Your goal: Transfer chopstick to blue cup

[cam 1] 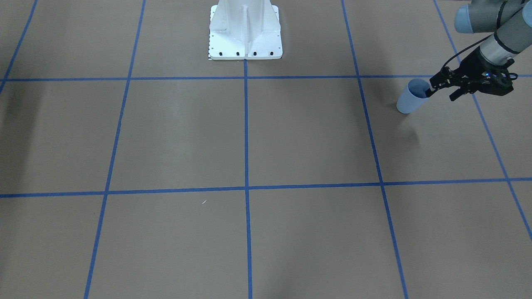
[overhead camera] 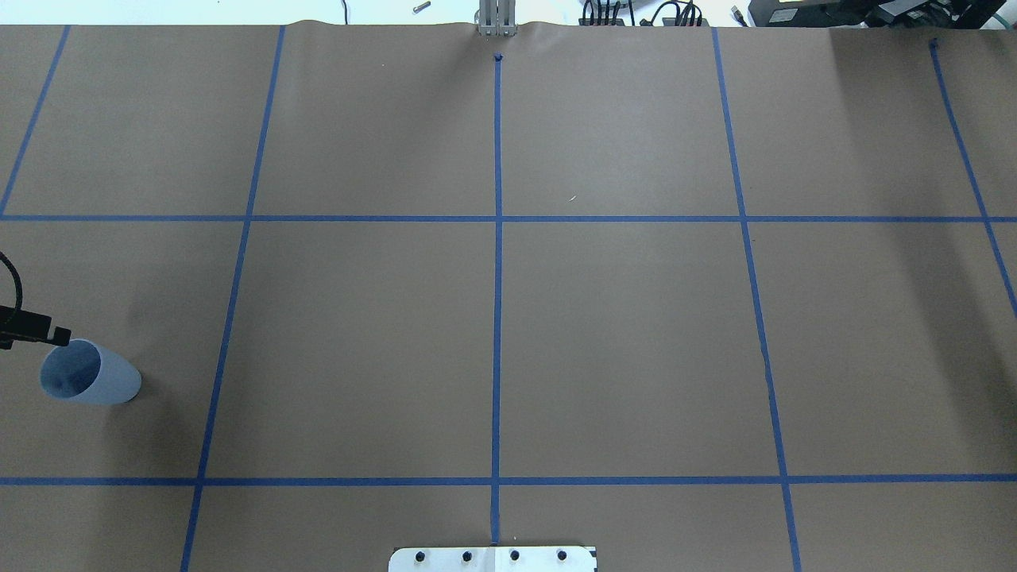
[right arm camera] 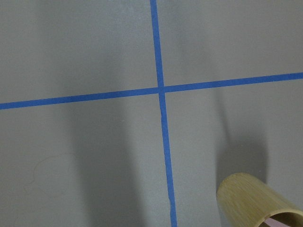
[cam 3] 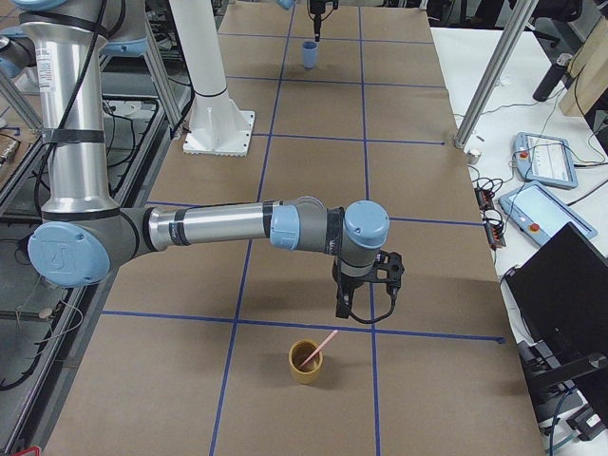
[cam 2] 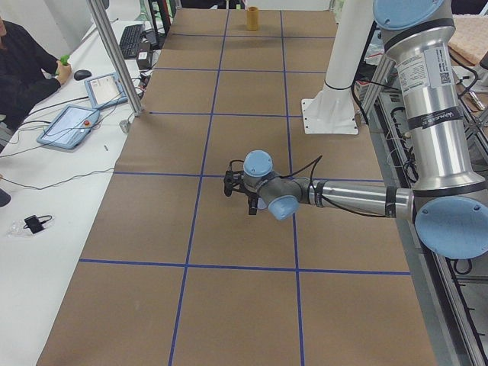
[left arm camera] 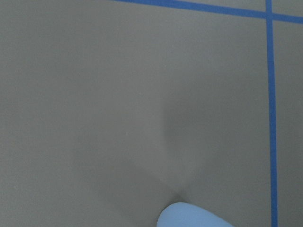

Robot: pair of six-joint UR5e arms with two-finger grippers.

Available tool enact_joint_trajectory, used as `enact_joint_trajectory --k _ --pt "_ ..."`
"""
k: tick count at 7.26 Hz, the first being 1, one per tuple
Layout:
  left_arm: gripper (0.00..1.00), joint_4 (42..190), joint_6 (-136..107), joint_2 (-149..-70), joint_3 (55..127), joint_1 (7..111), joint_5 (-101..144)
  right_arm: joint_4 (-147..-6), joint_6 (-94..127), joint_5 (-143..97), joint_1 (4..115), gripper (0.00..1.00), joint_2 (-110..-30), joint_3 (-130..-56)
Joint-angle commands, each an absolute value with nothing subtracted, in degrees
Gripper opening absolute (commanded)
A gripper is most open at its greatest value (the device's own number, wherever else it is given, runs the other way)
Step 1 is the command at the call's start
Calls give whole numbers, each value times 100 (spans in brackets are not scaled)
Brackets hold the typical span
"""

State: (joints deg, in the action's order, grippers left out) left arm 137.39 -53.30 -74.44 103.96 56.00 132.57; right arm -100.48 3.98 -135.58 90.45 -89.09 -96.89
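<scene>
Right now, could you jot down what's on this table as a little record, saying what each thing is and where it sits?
chopstick: pale pink, leaning inside the tan cup, top end sticking out
tan cup: upright, at the table's end on the robot's right
blue cup: at the opposite end, no chopstick in it
left tool: open, at the blue cup's rim; contact unclear
right tool: hangs near the tan cup, apart from it; open
task status: chopstick not yet moved
</scene>
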Motion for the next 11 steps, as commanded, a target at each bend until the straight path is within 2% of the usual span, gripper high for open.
enact_joint_trajectory --k 1,3,4,5,6,10,11 --pt "98 13834 -5326 -7357 10397 5502 13271 -10055 404 -13588 9044 100 -8912 -9686" --pt "96 13834 -5326 -7365 10363 5292 13254 -10046 404 -13588 9044 100 -8903 -9650" --pt "74 13825 -5326 -7400 10345 5282 13254 -10046 404 -13579 9044 100 -8903 -9685" --pt "34 13825 -5326 -7409 10345 5265 13263 -10046 404 -13579 9044 100 -8903 -9659" --pt "0 13816 -5326 -7418 10345 5256 13263 -10046 404 -13588 9044 100 -8903 -9659" --pt "0 13380 -5633 -7488 10897 5631 14146 -10046 404 -13597 9053 100 -8903 -9668" --pt "0 12707 -5642 -7967 11038 5738 14168 -10055 404 -13605 9053 100 -8903 -9677"
